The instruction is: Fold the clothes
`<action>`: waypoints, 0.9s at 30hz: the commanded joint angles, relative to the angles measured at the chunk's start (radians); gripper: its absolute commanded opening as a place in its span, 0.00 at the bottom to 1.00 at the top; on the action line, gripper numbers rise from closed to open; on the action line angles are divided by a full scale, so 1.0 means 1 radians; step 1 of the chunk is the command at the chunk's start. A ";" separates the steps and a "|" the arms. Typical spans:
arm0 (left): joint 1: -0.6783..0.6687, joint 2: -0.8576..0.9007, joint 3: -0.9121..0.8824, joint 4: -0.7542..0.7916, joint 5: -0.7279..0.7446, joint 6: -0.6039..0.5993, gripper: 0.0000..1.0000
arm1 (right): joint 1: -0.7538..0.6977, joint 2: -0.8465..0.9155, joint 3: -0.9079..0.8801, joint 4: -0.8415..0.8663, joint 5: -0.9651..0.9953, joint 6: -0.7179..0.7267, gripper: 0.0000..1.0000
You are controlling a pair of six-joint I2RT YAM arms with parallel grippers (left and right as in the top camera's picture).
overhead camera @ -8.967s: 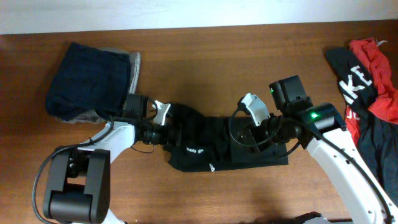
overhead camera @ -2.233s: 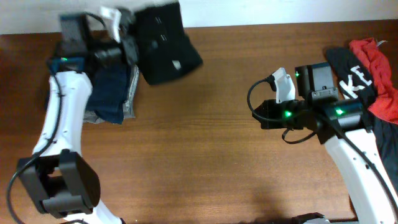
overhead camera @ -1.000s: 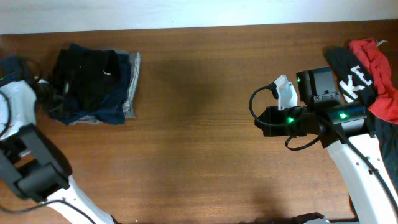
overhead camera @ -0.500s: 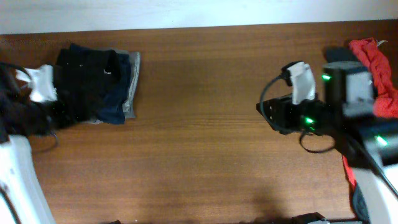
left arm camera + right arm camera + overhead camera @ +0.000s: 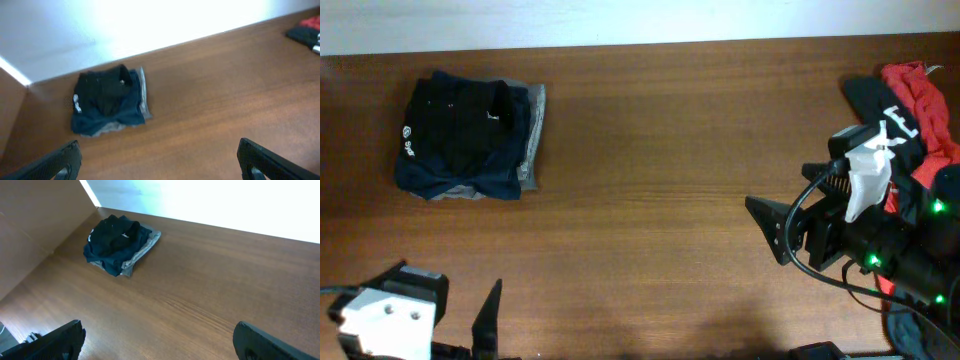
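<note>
Left arm [image 5: 385, 320] and right arm [image 5: 880, 250] raised high above the table, both jaws wide open, empty

Cannot read the small white logo [image 5: 407, 141] on the folded stack [image 5: 505, 182]; navy and grey layers mostly buried under the black shirt [image 5: 455, 120]. Unfolded pile [image 5: 920, 88] cut by the upper right edge overhead, partly behind the right arm [image 5: 890, 255]. Only fingertips of left end effector [image 5: 157, 150] and right end effector [image 5: 157, 330] visible, bottom corners of wrist views.
</note>
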 commanded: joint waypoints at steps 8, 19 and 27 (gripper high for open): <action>-0.006 -0.003 -0.003 0.018 0.142 0.020 1.00 | 0.024 -0.028 -0.007 0.002 0.011 -0.013 0.99; -0.006 -0.005 -0.005 -0.237 0.142 0.020 0.99 | 0.009 -0.464 -0.419 0.075 0.203 -0.013 0.99; -0.006 -0.005 -0.005 -0.237 0.142 0.020 0.99 | -0.042 -0.782 -0.954 0.328 0.182 -0.013 0.98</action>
